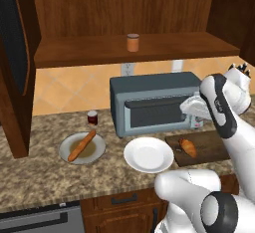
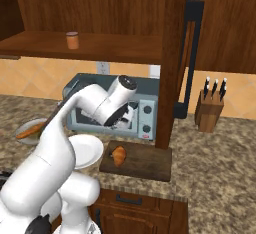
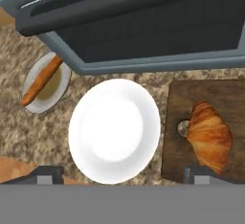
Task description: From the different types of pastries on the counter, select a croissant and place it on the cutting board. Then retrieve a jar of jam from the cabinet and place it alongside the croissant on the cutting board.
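The golden-brown croissant [image 1: 188, 147] [image 2: 119, 155] [image 3: 209, 137] lies on the left end of the dark wooden cutting board [image 1: 211, 145] [image 2: 145, 160] [image 3: 229, 98], beside the board's small hole. My gripper [image 3: 127, 177] [image 2: 120, 122] hangs open and empty above the counter, in front of the oven, over the white plate and the board's left edge. The orange jar of jam [image 1: 132, 43] [image 2: 72, 40] stands upright on the shelf of the dark wooden cabinet [image 1: 99, 53]. The long baguette [image 1: 81, 145] [image 3: 41, 80] rests on a grey plate at the left.
A grey toaster oven [image 1: 154, 102] stands right behind the gripper. An empty white plate [image 1: 148, 155] [image 3: 115, 129] sits left of the board. A small dark red jar [image 1: 92, 118] stands by the oven. An open cabinet door [image 2: 172, 63] hangs above the board; a knife block [image 2: 209, 110] is at the right.
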